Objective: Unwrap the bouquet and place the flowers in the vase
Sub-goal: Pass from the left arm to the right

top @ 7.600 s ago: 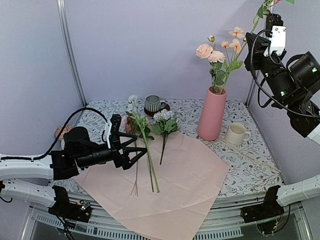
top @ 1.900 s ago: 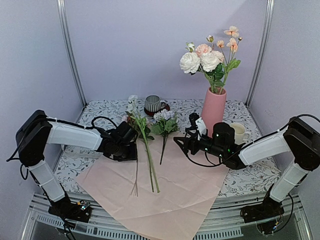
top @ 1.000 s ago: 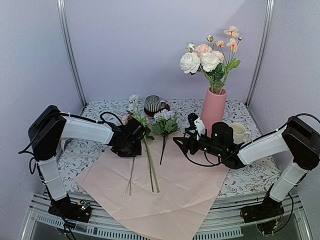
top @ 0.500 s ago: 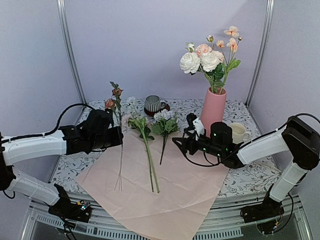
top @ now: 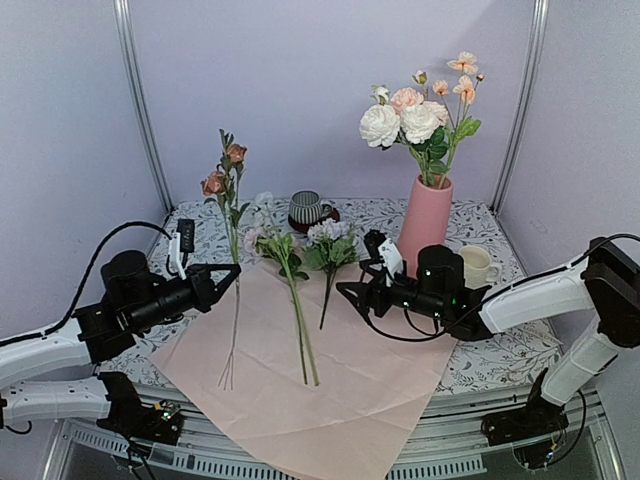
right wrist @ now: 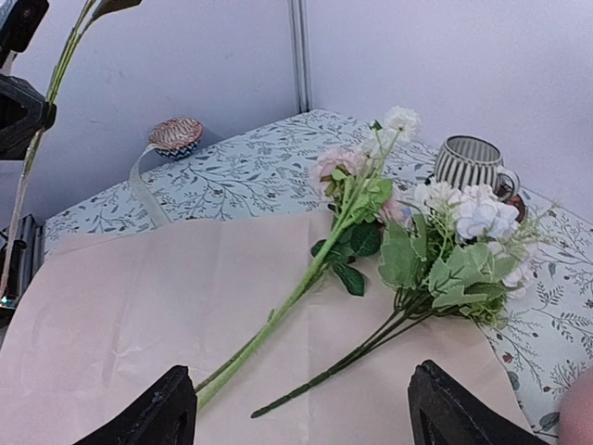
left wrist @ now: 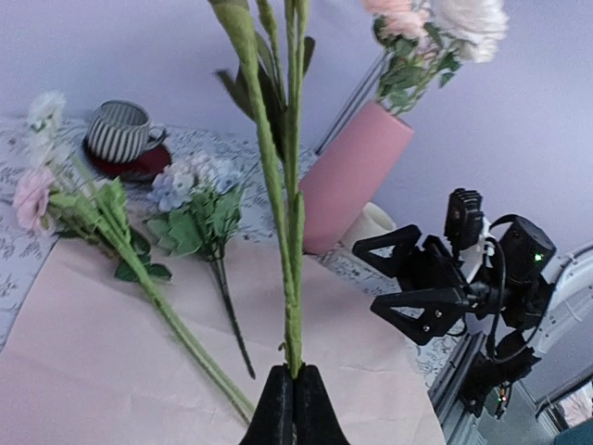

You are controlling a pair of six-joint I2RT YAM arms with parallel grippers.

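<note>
Left jaws pinching upright flower (left wrist: 293, 278), right jaws wide, low over paper (top: 380, 370)

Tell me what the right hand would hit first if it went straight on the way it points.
Probably the stem of the lilac-and-white bunch, lying on the pink paper just ahead of the open right hand. The long pink-flower stem lies beyond. Height is unclear, so it might pass over.
</note>
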